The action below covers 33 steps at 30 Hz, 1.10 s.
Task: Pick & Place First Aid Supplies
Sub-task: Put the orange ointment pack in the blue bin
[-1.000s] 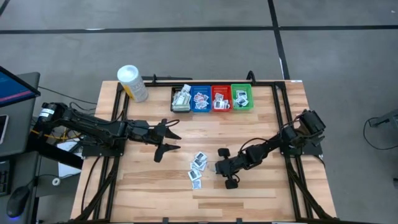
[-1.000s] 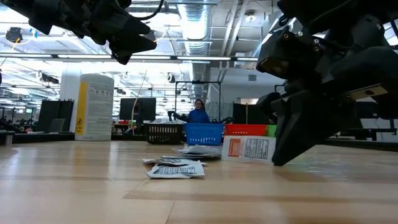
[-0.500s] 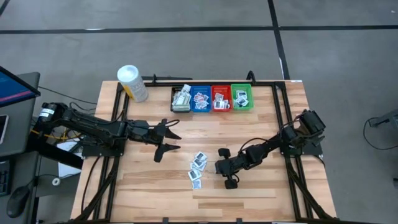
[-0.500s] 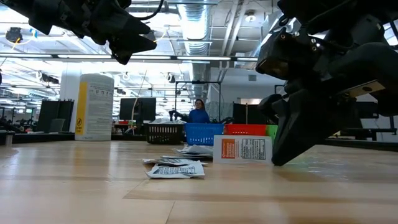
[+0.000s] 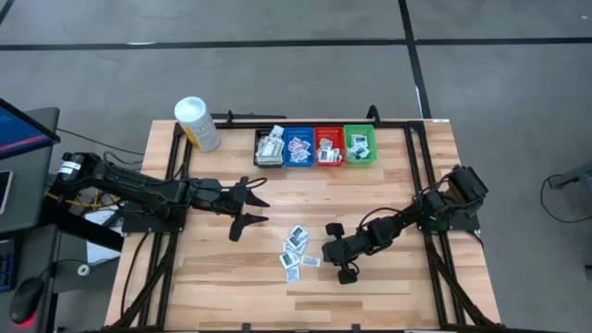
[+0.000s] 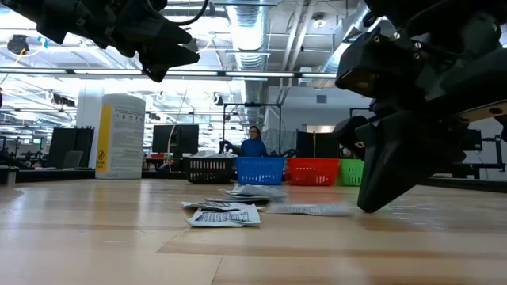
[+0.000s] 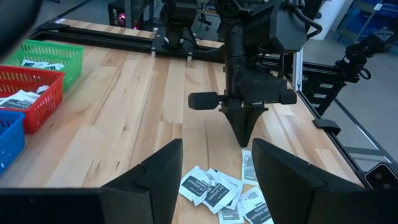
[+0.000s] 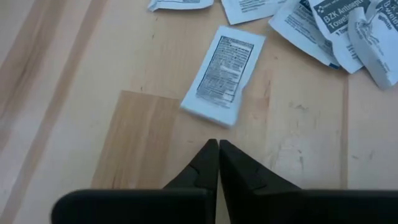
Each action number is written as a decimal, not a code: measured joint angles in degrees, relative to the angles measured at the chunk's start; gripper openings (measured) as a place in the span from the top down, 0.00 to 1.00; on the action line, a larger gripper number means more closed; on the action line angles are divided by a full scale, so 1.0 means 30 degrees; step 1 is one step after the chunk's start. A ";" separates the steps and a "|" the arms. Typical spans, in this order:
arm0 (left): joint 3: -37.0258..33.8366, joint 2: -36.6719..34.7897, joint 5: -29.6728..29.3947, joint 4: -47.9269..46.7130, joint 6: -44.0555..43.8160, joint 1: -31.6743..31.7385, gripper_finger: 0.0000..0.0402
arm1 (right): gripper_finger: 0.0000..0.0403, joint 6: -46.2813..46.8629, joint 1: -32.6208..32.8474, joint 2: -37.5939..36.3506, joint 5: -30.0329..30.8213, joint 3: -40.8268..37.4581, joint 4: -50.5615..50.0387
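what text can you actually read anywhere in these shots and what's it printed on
"BZK Antiseptic Towe..." – on a white flat packet with blue print, cut off by a neighbouring packet.
White flat packet with a black text panel, lying just ahead of the right gripper: print too small to read.
White cylindrical tub with yellow label: lettering too blurred to read.

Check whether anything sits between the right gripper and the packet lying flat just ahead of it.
Nothing visible does. The right gripper is shut, its tips just short of the packet, with only bare table between them. The other packets lie beyond it.
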 joint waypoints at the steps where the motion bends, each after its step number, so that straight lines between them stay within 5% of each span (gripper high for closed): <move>1: 0.0000 0.0000 0.0000 0.0000 0.0000 -0.0001 0.52 | 0.97 0.0000 0.0000 -0.0007 0.0007 0.0000 0.0014; 9: 0.0000 0.0000 0.0000 0.0000 0.0000 -0.0001 0.52 | 0.84 -0.0236 -0.0022 0.0007 -0.0260 0.0022 0.0365; 22: 0.0000 0.0000 0.0000 0.0000 0.0000 -0.0001 0.52 | 0.57 -0.7406 -0.0097 0.0109 -0.0102 0.0058 0.1424; 33: 0.0000 0.0000 0.0000 0.0000 0.0000 0.0006 0.52 | 0.53 -1.0423 -0.0581 0.0585 -0.1460 0.0099 0.1923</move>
